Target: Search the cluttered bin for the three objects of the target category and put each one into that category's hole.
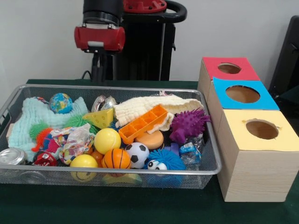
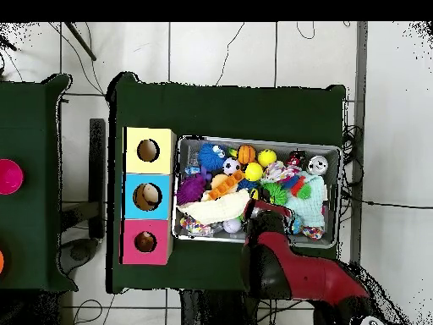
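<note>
The silver wire-mesh bin (image 1: 140, 87) sits on the green table, full of toys; it also shows in the overhead view (image 2: 254, 141). In it are a globe ball (image 1: 60, 102), a yellow ball (image 1: 107, 140), a basketball (image 1: 116, 158), a soccer ball (image 1: 137, 154), a cheese wedge (image 1: 100, 119), an orange tray (image 1: 142, 123) and a purple spiky toy (image 1: 188, 125). My gripper (image 1: 98, 70) hangs above the bin's far rim, left of centre, holding nothing that I can see. In the overhead view the red arm (image 2: 271, 254) covers it.
Three wooden boxes with round holes stand beside the bin: red top (image 1: 229, 70), blue top (image 1: 243, 95), yellow top (image 1: 261, 130). A mint cloth (image 1: 28, 119), a cream cloth (image 1: 149, 105) and cans (image 1: 13, 156) also lie in the bin.
</note>
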Controlling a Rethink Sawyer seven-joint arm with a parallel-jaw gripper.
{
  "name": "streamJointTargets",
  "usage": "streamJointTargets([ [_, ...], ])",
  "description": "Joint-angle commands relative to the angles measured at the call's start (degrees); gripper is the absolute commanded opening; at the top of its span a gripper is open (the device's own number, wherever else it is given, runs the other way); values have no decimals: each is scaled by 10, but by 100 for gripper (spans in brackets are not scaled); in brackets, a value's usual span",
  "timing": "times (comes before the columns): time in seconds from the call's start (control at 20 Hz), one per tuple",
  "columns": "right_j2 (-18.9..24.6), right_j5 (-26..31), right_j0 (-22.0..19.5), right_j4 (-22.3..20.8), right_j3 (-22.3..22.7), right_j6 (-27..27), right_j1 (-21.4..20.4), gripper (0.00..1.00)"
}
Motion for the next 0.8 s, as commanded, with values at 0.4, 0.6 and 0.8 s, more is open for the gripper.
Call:
streamJointTargets([
  [0.4, 7, -9, -4, 31, 4, 102, 40, 0],
  [0.6, 23, 26, -37, 13, 13, 89, 20, 100],
  [0.8, 104, 98, -122, -21, 31, 57, -35, 100],
])
